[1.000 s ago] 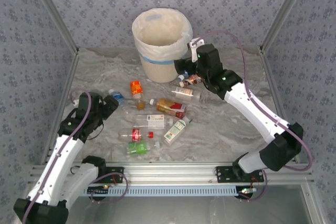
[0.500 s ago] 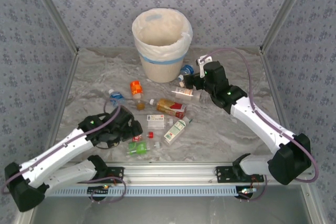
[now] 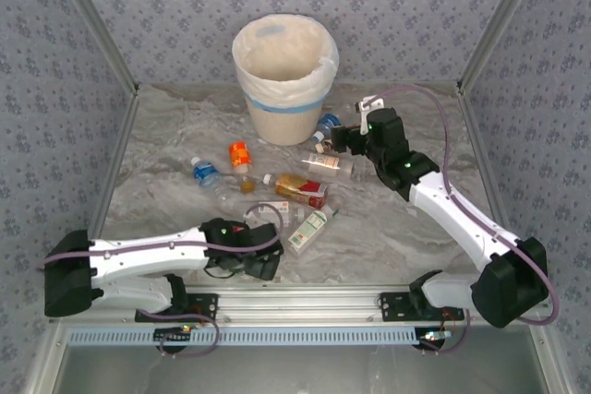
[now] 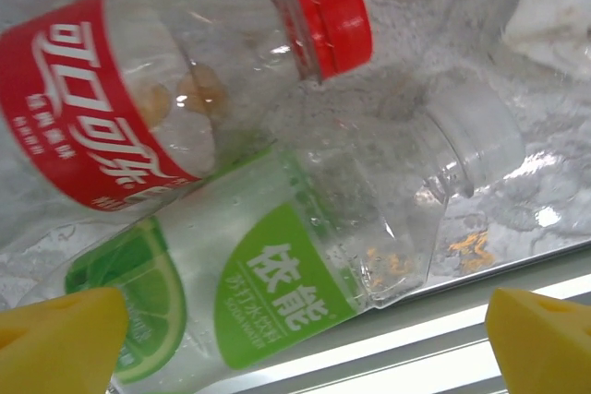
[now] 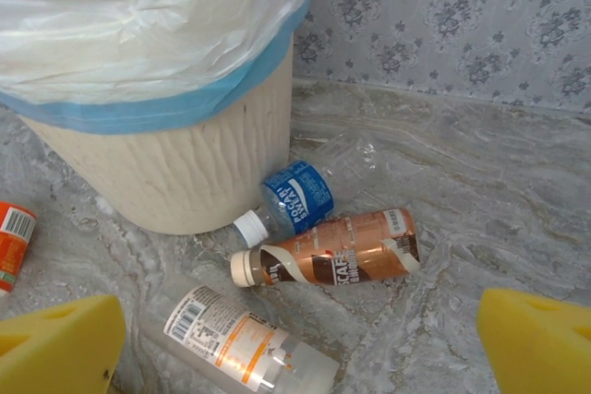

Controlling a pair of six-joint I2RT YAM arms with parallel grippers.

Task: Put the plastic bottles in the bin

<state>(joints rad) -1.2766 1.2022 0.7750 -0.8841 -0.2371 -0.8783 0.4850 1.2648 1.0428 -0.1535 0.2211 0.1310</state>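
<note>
Marbled grey tabletop between patterned walls.

Left gripper [image 3: 253, 252]: jaws spread wide, nothing held, low in the top view. It has swung in from the left within the last second. Its wrist view shows two bottles that the arm hides from above: red-label bottle [image 4: 111, 126] lying against green-label bottle [image 4: 268, 292].

Right gripper [image 5: 295, 343]: jaws wide, empty, drawn back rightward from the bin [image 3: 282, 113]. Its wrist view shows four bottles on the table: blue-label bottle [image 5: 295, 196] at the bin's foot, brown-label bottle [image 5: 342, 251] just beside it, white-label bottle [image 5: 240, 343] at lower centre, orange bottle [image 5: 11, 232] at the left edge.

Bins: one, upper centre.
</note>
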